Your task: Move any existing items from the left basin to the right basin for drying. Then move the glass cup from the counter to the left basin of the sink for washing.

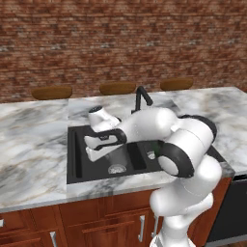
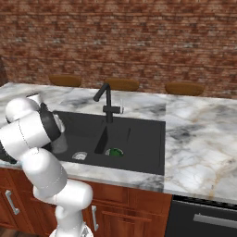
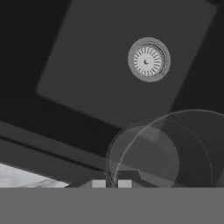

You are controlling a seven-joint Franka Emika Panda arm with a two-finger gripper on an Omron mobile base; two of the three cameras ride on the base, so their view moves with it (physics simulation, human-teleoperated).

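- Risk: the glass cup (image 3: pixel 159 151) is smooth and see-through, and in the hand view it sits off to one side of the fingers (image 3: pixel 112 183). If the hold is shallow, it may slip and strike the dark floor of the left basin (image 1: pixel 94 164) hard enough to tip over.
- Risk: a release made from this height could send the cup rolling toward the drain (image 3: pixel 148 59), which lies ahead of the fingers and well apart from them.
- Risk: the divider (image 2: pixel 102 139) and the faucet (image 1: pixel 142 99) stand close beside the arm's path; a wide swing could clip either.
- Fingers: their tips barely rise into the hand view, and whether they are closed on the cup cannot be told from these views.
- Cup position: just beyond the fingers, over the left basin.
- A green item (image 2: pixel 114 152) lies in the right basin (image 2: pixel 139 139), far to the side of the fingers.
- Pose: the arm reaches forward over the marble countertop (image 1: pixel 34 140), forearm nearly level, hand angled down into the left basin.
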